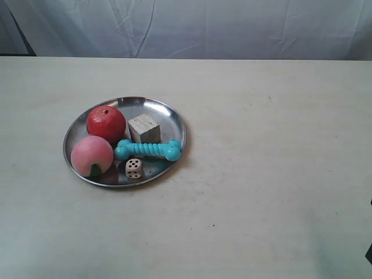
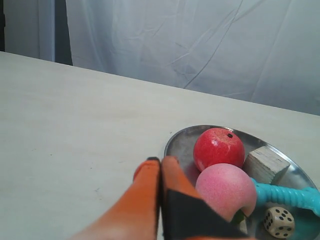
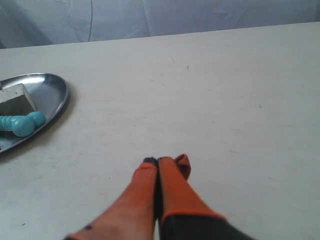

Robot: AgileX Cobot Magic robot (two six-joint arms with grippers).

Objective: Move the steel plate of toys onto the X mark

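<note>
The steel plate (image 1: 168, 123) lies on the table's left half and carries a red apple (image 1: 106, 123), a pink peach (image 1: 92, 156), a wooden cube (image 1: 144, 128), a turquoise bone (image 1: 147, 150) and a dotted die (image 1: 134, 168). My left gripper (image 2: 161, 160) is shut and empty, its tips high in the air, well short of the plate (image 2: 182, 142). My right gripper (image 3: 158, 161) is shut and empty over bare table, well away from the plate (image 3: 50, 90). I cannot make out the X mark. Neither gripper shows in the exterior view.
A pale wrinkled cloth (image 1: 192, 26) hangs behind the table's far edge. The beige tabletop (image 1: 273, 174) stretches to the right of the plate. A dark sliver (image 1: 369, 251) sits at the exterior view's right edge.
</note>
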